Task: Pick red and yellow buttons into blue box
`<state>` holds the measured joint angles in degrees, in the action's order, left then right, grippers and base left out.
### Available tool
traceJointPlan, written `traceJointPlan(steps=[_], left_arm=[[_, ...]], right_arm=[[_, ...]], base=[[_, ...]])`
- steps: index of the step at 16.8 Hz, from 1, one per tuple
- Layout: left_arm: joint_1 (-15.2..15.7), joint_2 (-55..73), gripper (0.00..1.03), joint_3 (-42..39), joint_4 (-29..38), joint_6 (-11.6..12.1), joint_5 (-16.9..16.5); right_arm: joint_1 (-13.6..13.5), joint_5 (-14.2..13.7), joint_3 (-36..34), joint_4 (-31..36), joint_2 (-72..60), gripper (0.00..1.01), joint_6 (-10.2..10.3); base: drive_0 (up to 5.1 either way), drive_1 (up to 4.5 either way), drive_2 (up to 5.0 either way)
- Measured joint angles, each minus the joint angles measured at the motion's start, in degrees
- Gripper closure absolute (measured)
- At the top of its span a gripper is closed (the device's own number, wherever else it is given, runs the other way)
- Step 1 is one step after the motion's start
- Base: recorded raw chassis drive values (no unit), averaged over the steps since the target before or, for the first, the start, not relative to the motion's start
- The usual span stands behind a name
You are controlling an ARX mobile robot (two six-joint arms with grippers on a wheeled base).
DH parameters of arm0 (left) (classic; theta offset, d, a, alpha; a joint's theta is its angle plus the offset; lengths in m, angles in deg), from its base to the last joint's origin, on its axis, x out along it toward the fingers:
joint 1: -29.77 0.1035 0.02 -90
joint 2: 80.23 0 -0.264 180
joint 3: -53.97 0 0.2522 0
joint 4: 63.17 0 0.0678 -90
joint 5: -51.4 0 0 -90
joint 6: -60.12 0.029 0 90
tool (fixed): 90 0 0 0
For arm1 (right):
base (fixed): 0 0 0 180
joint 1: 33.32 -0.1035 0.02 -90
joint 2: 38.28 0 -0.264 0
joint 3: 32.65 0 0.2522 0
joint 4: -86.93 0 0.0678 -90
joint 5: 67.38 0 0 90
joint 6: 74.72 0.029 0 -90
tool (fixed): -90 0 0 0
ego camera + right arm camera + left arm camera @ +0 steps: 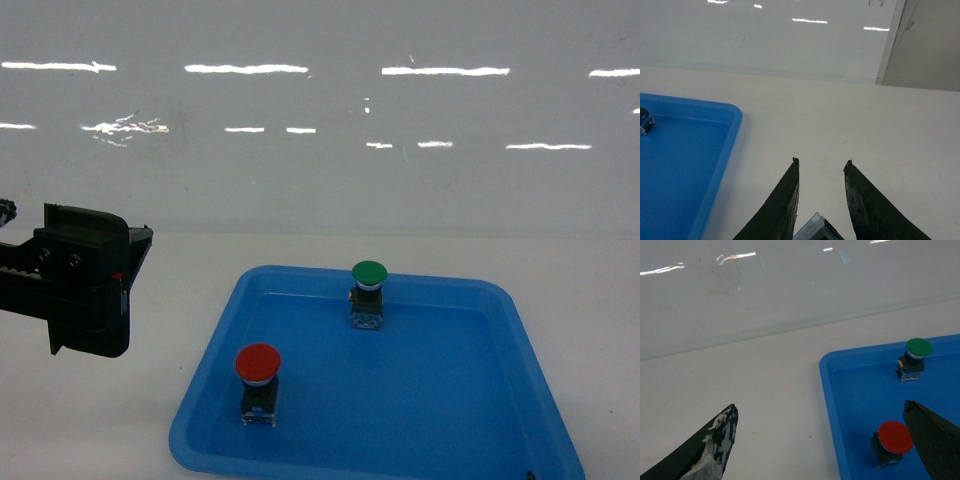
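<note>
Red button (258,364) lies boxed. Right claw (821,165), narrowly parted, grips a clear-based object, presumably yellow's base; carry leftward into blue box (700,220). Left claw (825,440) gapes empty.

red button (257,364) + green button (369,273) upright in blue box (520,340); left hand (85,290) beside.

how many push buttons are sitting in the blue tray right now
2. The red button stands near the front left of the blue tray; the green button stands near the back rim. A clear-edged thing shows between the right gripper's fingers, possibly another button.
</note>
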<state>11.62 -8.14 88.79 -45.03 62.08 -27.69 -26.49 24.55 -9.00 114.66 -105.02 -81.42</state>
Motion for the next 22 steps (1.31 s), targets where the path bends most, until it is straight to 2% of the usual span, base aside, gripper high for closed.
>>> traceJointPlan(steps=[7, 14, 19, 22], left_arm=[[-1.11, 0.55, 0.05, 0.7, -2.51, -0.28, -0.68], [-3.48, 3.52, 0.05, 2.62, -2.86, -0.22, -1.49], [-7.23, 14.27, 0.05, 11.74, -7.8, -0.02, -4.61], [-8.0, 22.14, 0.05, 17.66, -11.78, -1.18, -8.68]], right_arm=[[0.0, -0.02, 0.0, 0.0, 0.0, 0.75, 0.0], [0.0, 0.0, 0.0, 0.0, 0.0, 0.75, 0.0], [0.0, 0.0, 0.0, 0.0, 0.0, 0.75, 0.0], [0.0, 0.0, 0.0, 0.0, 0.0, 0.75, 0.0]], base=[[0.0, 0.0, 0.0], [0.0, 0.0, 0.0], [0.0, 0.0, 0.0], [0.0, 0.0, 0.0]])
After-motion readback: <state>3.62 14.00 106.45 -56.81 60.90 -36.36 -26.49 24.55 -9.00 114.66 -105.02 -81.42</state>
